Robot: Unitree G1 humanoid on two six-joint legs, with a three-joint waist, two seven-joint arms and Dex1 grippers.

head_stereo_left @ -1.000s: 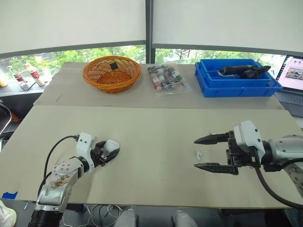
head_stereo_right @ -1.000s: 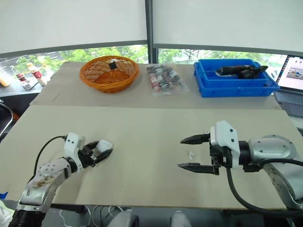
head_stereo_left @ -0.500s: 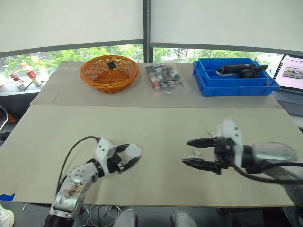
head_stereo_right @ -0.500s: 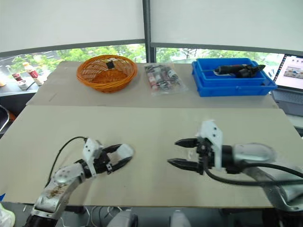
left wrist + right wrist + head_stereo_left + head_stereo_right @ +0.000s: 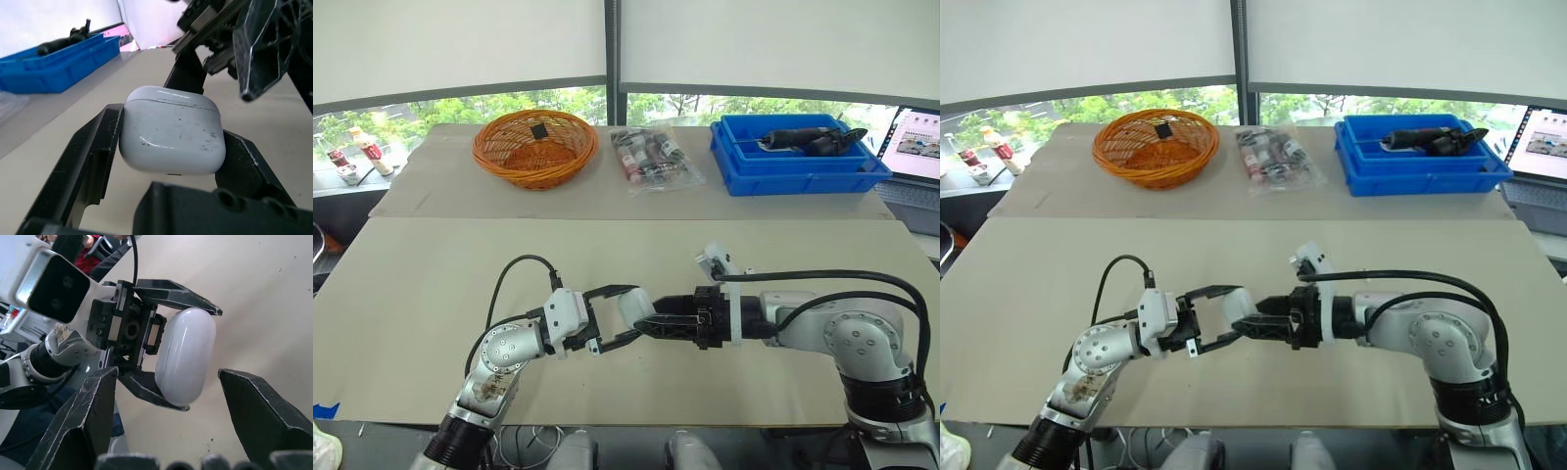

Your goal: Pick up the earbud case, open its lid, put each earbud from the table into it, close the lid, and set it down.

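Down at 6 o'clock over the table (image 5: 460, 255), near its front edge, the left gripper (image 5: 625, 315) is clamped on the white earbud case (image 5: 171, 134), one black finger on each flank, holding it well above the surface. The case's seam looks tight, so the lid is not yet open. Coming in from 3 o'clock, the right gripper (image 5: 648, 324) has its fingers spread wide, one on either side of the case's free end, with a gap on both sides.

To my eye the pick-up is done and the handover to the right gripper is in hand. The next move calls for the right gripper to close on the case and take it while the left lets go. The shell is smooth and rounded, so a fingertip could slide off, or the case could twist in the grip. The earbuds themselves are too small for me to place on the table.

Along the far side, an orange wicker basket (image 5: 534, 147) sits at 11 o'clock with one small dark item (image 5: 537, 128) in it. At 12 o'clock is a clear bag (image 5: 651, 160) of small bottles. At 1 o'clock, a blue bin (image 5: 796, 168) holds a dark tool (image 5: 803, 141).
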